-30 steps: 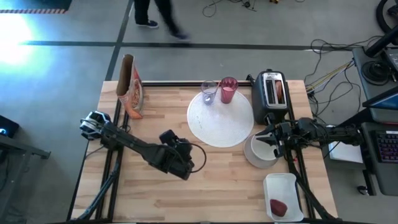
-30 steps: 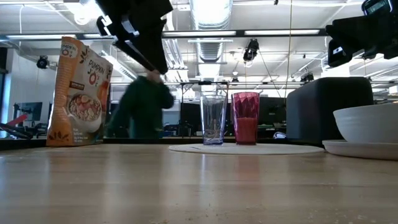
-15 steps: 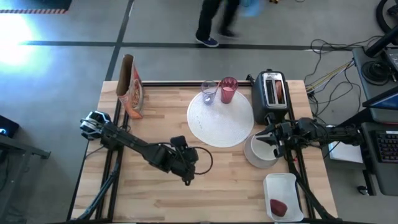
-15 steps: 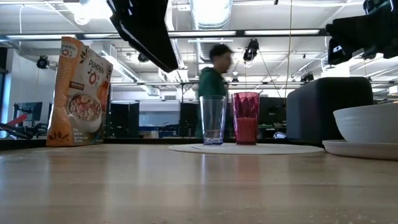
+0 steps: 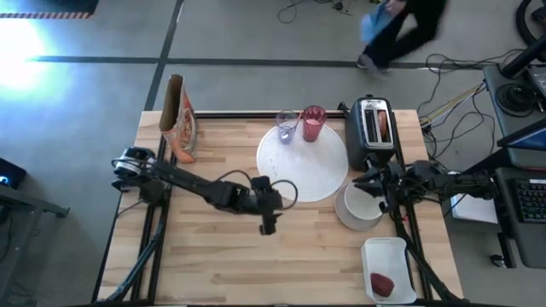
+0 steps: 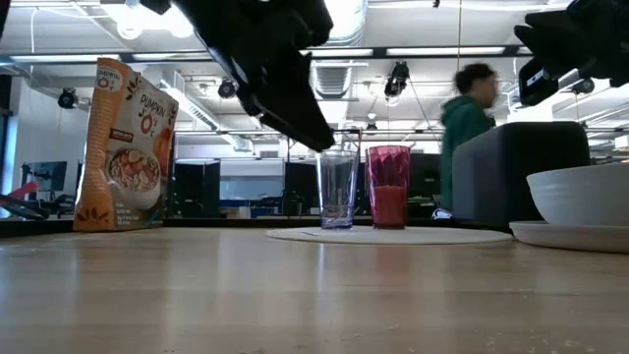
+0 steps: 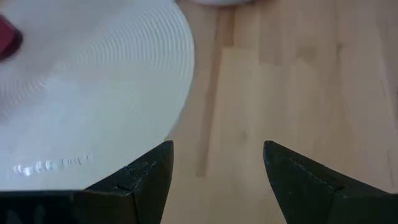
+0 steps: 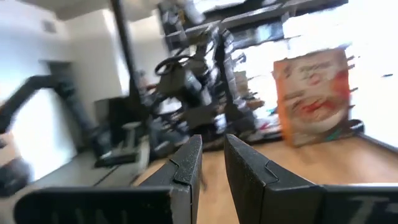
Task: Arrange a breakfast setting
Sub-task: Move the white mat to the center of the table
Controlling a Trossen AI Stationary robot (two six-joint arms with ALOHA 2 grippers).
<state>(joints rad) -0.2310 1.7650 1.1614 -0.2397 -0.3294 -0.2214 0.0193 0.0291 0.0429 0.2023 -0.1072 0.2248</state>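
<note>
The large white plate (image 5: 303, 162) lies at the table's far middle, and its rim shows in the left wrist view (image 7: 93, 81). A pink tumbler (image 5: 313, 124) and a clear glass (image 5: 287, 126) stand on the plate's far edge. The white bowl (image 5: 354, 211) sits to the right of the plate. A browned bread piece (image 5: 384, 126) stands in the toaster's slot. The dark-red fruit (image 5: 381, 284) lies in the white tray (image 5: 394, 251). My left gripper (image 5: 270, 213) hangs open and empty above bare wood at the plate's near-left rim. My right gripper (image 5: 365, 183) is shut and empty above the bowl's far rim.
The black-and-silver toaster (image 5: 373, 130) stands at the far right. An orange cereal bag (image 5: 179, 119) stands at the far left. Bare wood lies along the near side and the left. A person (image 5: 401, 26) walks on the floor beyond the far edge.
My left gripper has moved toward the table's right, up to the plate's near-left rim, staying above the table. The person beyond the far edge has walked from left to right.
</note>
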